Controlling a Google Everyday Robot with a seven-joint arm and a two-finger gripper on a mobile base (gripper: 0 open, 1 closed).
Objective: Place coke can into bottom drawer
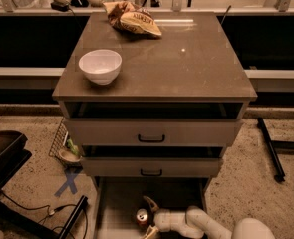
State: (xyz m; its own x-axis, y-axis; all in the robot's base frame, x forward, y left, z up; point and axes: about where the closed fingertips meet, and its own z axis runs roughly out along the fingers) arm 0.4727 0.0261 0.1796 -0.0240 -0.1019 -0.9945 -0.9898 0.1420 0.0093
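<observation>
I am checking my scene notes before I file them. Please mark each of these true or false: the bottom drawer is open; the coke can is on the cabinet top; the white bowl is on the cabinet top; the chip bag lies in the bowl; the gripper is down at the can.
1. The bottom drawer is open. True.
2. The coke can is on the cabinet top. False: it is low, at the open bottom drawer.
3. The white bowl is on the cabinet top. True.
4. The chip bag lies in the bowl. False: it lies at the back of the top, apart from the bowl.
5. The gripper is down at the can. True.
</observation>
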